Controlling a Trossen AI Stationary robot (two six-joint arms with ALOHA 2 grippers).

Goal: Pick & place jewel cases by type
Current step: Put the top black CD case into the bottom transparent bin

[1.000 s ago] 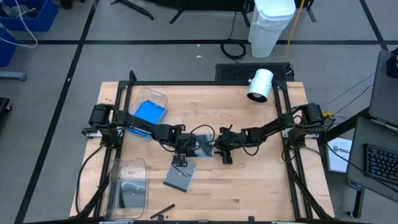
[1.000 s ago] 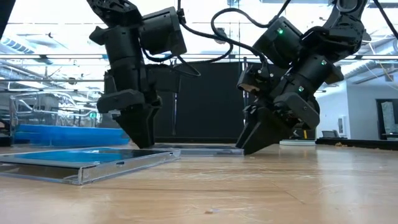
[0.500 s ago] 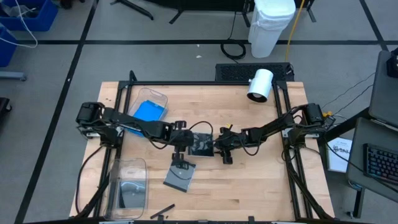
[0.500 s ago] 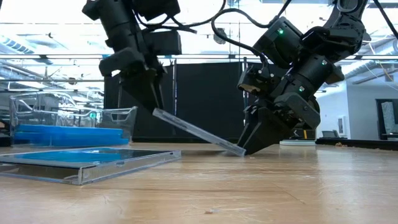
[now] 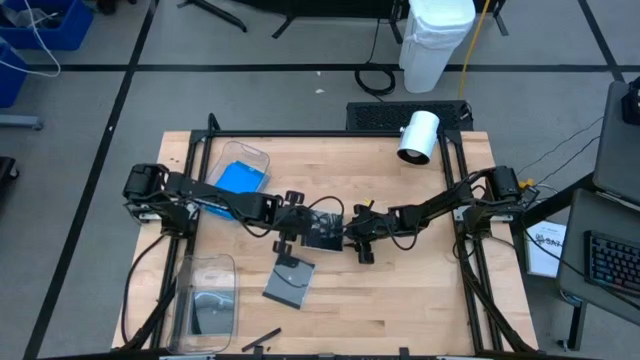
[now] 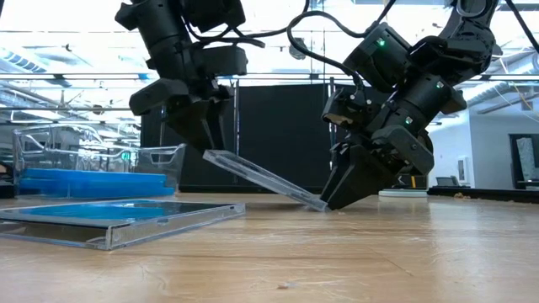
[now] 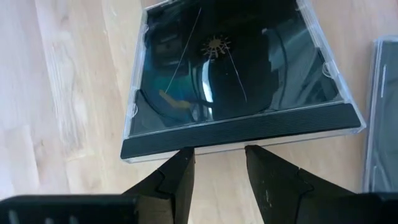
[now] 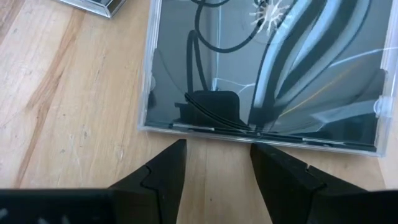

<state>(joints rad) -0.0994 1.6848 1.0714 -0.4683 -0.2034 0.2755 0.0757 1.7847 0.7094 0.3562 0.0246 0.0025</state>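
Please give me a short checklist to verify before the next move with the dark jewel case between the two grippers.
1. Left gripper grips the raised edge of the dark jewel case: ok.
2. Case's other edge rests on the table by the right gripper: ok.
3. Right gripper open, not clamping the case: ok.
4. Second jewel case lies flat, apart: ok.
5. Bin with blue cases reachable behind the left arm: ok.
6. Grip firmness: cannot tell.

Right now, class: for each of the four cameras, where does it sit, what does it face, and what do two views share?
High: overhead, facing down; both arms, table.
Low: table height, facing across; left gripper, right gripper.
Left wrist: on the left arm, facing the clear jewel case; own fingers.
Right wrist: on the right arm, facing the same case; own fingers.
Shared: all show that tilted case.
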